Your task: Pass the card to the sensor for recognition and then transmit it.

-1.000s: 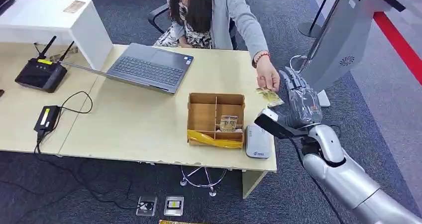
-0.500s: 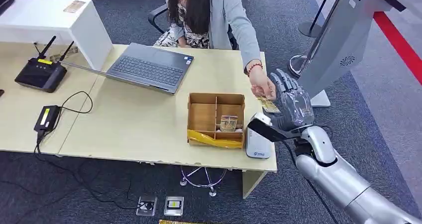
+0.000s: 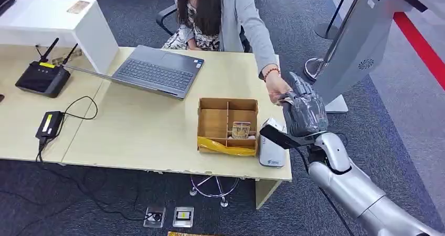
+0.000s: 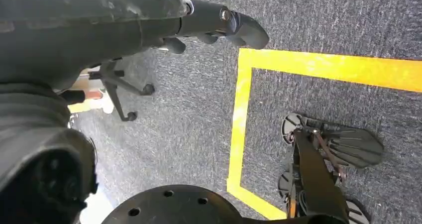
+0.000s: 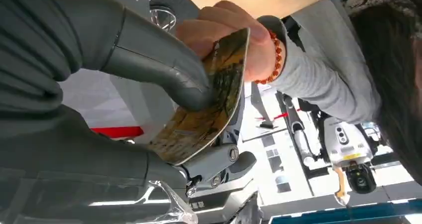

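The right hand [image 5: 149, 79] now pinches the card [image 5: 209, 104] under its thumb while the person's hand [image 3: 276, 90] holds the far end, having moved in over the bench [image 3: 147, 126] edge, so next comes the sensor [image 3: 271, 151].

We see a gold-patterned card [image 5: 211, 104] pinched under our right hand's [image 3: 303, 111] thumb. A person's hand [image 5: 234, 32] holds its far edge. The white sensor [image 3: 271, 146] lies flat at the bench's [image 3: 141, 131] corner.

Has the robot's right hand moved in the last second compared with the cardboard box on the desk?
Yes. The right hand has shifted leftward toward the cardboard box, closing on the card held by the person's hand.
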`<state>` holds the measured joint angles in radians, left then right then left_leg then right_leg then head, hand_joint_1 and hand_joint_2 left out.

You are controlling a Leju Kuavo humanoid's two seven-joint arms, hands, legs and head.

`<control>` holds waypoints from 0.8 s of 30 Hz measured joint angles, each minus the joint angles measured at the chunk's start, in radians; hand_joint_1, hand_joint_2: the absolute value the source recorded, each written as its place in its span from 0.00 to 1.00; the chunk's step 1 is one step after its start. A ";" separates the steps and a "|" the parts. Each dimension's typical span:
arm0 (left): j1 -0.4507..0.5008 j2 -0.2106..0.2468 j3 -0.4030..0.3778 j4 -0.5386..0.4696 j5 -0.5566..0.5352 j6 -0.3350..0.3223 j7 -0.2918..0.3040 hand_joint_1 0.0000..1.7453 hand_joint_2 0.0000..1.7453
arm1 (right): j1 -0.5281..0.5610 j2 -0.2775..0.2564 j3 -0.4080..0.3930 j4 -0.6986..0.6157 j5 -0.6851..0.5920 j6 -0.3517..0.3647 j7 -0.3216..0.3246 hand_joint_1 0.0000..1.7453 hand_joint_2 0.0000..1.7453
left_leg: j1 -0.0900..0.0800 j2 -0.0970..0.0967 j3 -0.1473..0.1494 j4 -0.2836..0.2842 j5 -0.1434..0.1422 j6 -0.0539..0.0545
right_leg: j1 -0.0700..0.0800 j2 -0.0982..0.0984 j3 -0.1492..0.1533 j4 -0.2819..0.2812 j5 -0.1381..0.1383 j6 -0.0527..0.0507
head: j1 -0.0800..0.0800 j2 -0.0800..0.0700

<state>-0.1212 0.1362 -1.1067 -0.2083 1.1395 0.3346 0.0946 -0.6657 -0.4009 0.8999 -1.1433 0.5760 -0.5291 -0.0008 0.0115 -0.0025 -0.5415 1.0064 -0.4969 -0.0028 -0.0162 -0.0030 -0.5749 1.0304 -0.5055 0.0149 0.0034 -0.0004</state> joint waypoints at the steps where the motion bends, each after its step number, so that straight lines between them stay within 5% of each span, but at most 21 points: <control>1: 0.000 0.000 0.000 0.000 0.000 0.000 0.000 0.00 0.00 | 0.000 0.002 0.000 0.002 -0.003 0.001 0.000 1.00 1.00 | 0.000 0.000 0.000 0.000 0.000 0.000 | 0.000 0.000 0.000 0.000 0.000 0.000 | 0.000 0.000; 24: 0.001 0.000 -0.005 0.001 0.009 0.023 0.023 0.00 0.00 | 0.105 -0.020 -0.032 0.060 -0.040 -0.005 0.034 1.00 1.00 | 0.000 0.000 0.000 0.000 0.000 0.000 | 0.000 0.000 -0.001 0.000 0.000 0.000 | 0.000 0.000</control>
<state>-0.1201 0.1362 -1.1120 -0.2071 1.1482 0.3574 0.1175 -0.5604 -0.4212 0.8682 -1.0834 0.5356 -0.5344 0.0328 0.0114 -0.0023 -0.5417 1.0065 -0.4970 -0.0029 -0.0162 -0.0026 -0.5763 1.0300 -0.5056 0.0149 0.0030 -0.0004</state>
